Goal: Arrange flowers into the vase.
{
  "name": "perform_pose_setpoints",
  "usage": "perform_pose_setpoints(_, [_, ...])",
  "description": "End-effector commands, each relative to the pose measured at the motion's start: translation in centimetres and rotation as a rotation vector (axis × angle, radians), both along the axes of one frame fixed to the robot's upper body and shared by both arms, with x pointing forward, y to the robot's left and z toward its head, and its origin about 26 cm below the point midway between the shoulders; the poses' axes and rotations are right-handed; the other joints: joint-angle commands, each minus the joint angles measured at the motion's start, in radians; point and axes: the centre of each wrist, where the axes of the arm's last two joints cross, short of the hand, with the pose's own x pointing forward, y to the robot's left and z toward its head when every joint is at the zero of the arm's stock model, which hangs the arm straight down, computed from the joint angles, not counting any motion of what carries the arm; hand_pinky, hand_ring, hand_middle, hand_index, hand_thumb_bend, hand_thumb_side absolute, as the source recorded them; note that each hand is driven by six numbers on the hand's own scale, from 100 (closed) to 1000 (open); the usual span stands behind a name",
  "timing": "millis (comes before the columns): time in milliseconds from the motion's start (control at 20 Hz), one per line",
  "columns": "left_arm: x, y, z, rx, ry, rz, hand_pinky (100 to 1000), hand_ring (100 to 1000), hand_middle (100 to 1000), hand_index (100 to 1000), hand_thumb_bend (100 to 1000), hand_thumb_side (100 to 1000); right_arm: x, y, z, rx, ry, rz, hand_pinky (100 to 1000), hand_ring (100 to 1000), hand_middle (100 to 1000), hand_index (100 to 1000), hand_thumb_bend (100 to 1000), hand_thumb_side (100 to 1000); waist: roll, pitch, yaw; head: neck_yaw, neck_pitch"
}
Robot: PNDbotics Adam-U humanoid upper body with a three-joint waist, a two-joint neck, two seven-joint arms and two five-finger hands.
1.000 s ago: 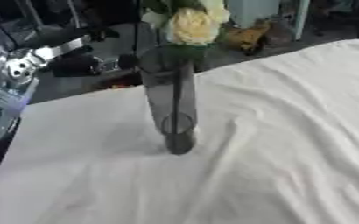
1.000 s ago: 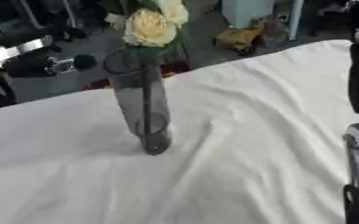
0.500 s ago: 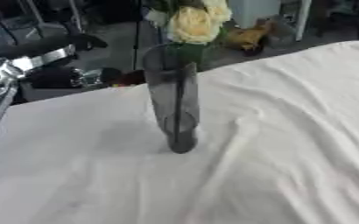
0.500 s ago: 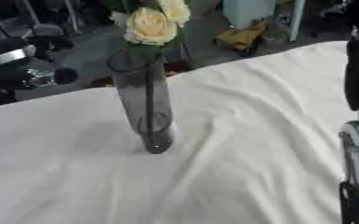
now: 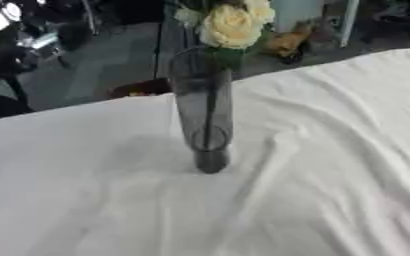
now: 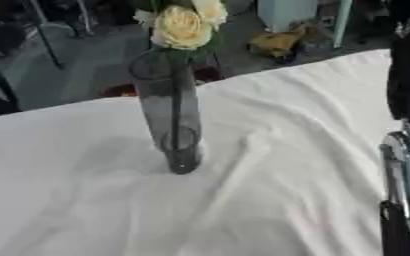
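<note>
Vase (image 5: 204,107) dead centre on the white tablecloth (image 5: 331,165), tall, smoky and see-through, standing upright on a narrow dark foot. Pale yellow roses (image 5: 232,24) are already in it, blooms just above the rim, and a dark stem (image 5: 210,115) runs straight down inside the glass. No loose flowers show anywhere on the cloth, so by my reading the arranging looks done or close to it.

Both hands can be partly made out. In the right eye view, black and silver parts of the right arm (image 6: 404,165) stand at the right edge, well apart from the vase. No fingers show, so whether that hand is spread or curled I cannot tell. At the far left of the left eye view the left hand shows against dark clutter beyond the table.

How to do this step well, then? That vase is tall on a small foot, and it sits on rumpled cloth with folds running near and to the right. A nudge high up could tip it. Any further stem should go straight down through the mouth, beside the roses. Any arm movement nearby should keep wide of the glass and avoid dragging the cloth.
</note>
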Motion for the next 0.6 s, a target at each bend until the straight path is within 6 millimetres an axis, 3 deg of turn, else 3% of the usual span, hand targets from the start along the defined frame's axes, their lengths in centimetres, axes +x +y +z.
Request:
perform_pose_setpoints(50, [-2.5,0.2,1.4,-0.052,-0.099,0.011,792,900,964,1000,652,1000,-0.5,0.1,0.9,-0.007,-0.043,-0.010,784,829,764,910,100,1000,-0.006,-0.015,0.000,-0.002,-0.008])
perform_pose_setpoints(550, [-2.9,-1.3,0.3,-0.134,-0.163,0.025,792,900,964,1000,652,1000,-0.5,0.1,1.0,-0.008,-0.044,-0.008,784,829,764,910,100,1000,-0.005,-0.014,-0.004,0.002,-0.009])
perform_pose_setpoints(600, [-2.9,-1.4,0.1,-0.143,-0.168,0.025,686,854,955,1000,665,1000,-0.5,0.2,1.0,-0.008,-0.046,-0.004,789,839,777,912,100,1000,-0.006,-0.015,-0.003,0.002,-0.001])
